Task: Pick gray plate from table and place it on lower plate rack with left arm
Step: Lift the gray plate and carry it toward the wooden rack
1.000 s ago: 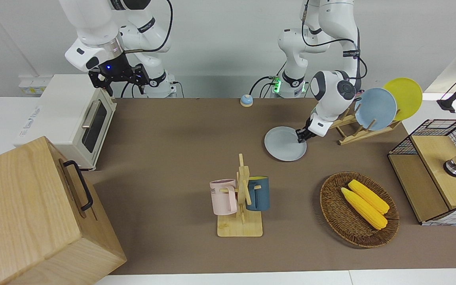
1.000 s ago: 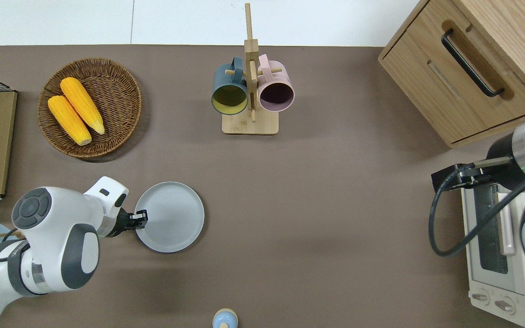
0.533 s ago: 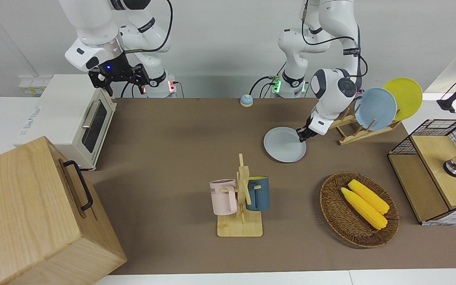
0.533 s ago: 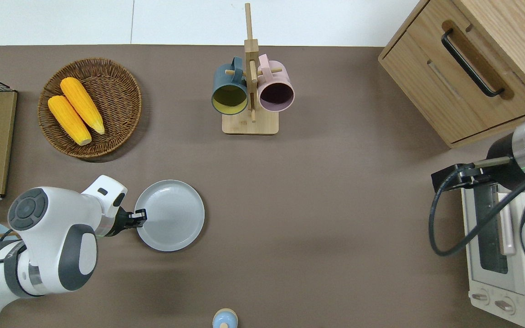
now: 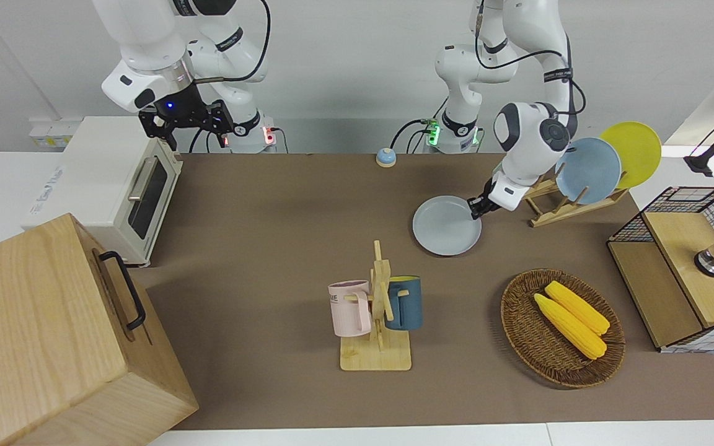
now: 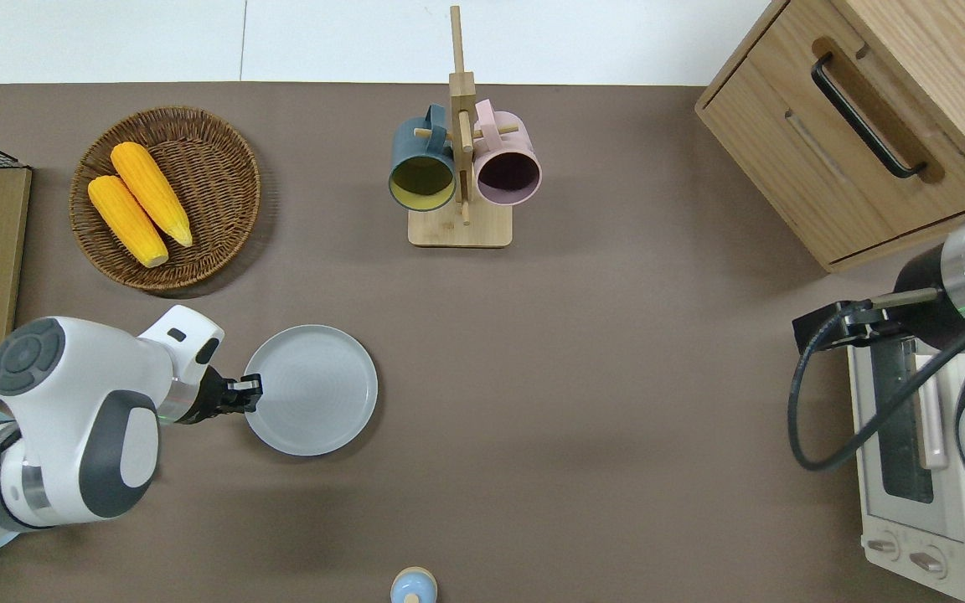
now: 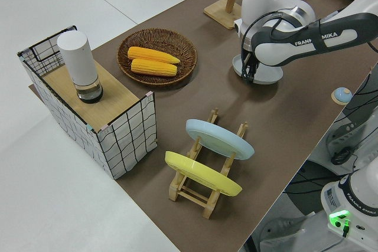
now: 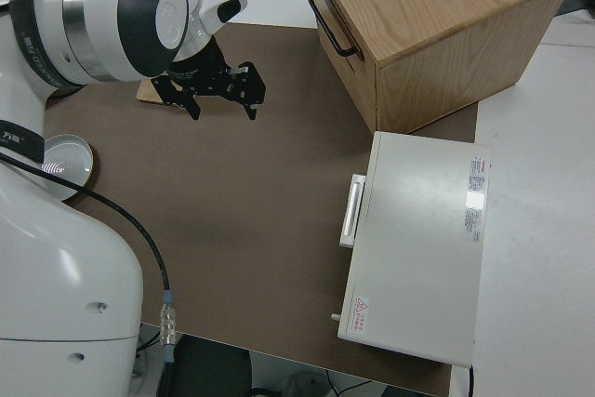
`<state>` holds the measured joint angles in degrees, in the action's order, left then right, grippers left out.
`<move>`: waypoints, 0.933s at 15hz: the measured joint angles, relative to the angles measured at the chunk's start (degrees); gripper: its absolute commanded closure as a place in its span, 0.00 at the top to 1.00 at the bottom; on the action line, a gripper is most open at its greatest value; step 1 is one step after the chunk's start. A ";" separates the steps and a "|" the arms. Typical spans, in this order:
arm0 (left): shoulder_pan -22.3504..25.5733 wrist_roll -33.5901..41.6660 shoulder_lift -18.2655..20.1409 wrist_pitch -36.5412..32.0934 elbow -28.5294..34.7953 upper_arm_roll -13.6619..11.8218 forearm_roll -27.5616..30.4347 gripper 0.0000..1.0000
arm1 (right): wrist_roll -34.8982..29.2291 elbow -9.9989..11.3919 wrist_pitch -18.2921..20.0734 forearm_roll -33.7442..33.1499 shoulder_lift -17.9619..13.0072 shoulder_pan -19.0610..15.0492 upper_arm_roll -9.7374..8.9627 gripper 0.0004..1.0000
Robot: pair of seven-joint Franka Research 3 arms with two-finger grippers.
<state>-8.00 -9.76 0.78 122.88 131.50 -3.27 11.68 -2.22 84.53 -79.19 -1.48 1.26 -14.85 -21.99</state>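
The gray plate (image 5: 447, 226) lies near level, low over the brown table, toward the left arm's end; it also shows in the overhead view (image 6: 315, 394) and the left side view (image 7: 267, 77). My left gripper (image 5: 476, 210) (image 6: 248, 390) is shut on the plate's rim on the side facing the lower plate rack (image 5: 555, 207) (image 7: 192, 192). The rack holds a light-blue plate (image 5: 587, 170) and a yellow plate (image 5: 633, 153) on edge. The slots nearer the gray plate are free. The right arm is parked, its gripper (image 8: 223, 90) open.
A mug stand (image 5: 377, 310) with a pink and a blue mug stands mid-table. A wicker basket (image 5: 521, 334) with two corn cobs and a wire crate (image 5: 679, 260) lie toward the left arm's end. A toaster oven (image 5: 115, 186) and a wooden cabinet (image 5: 41, 334) are at the right arm's end.
The left arm has risen and drawn a little toward its own end of the table. The gray plate has shifted slightly with the gripper. The right arm has not moved.
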 measured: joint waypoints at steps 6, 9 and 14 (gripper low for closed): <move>0.02 -1.79 0.40 -16.73 -13.96 -2.11 -4.02 0.00 | 0.00 0.00 0.00 0.00 0.00 0.00 0.00 0.98; 0.02 -1.93 0.73 -23.66 -19.46 -2.71 -4.12 0.00 | 0.00 0.00 0.00 0.00 0.00 0.00 0.00 0.98; 0.03 -2.09 1.60 -31.55 -26.30 -3.82 -6.35 0.00 | 0.00 0.00 0.00 0.00 0.00 0.00 0.00 0.98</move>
<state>-7.98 -11.85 2.38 91.33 105.20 -7.09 5.33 -2.22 84.53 -79.19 -1.48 1.26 -14.85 -21.99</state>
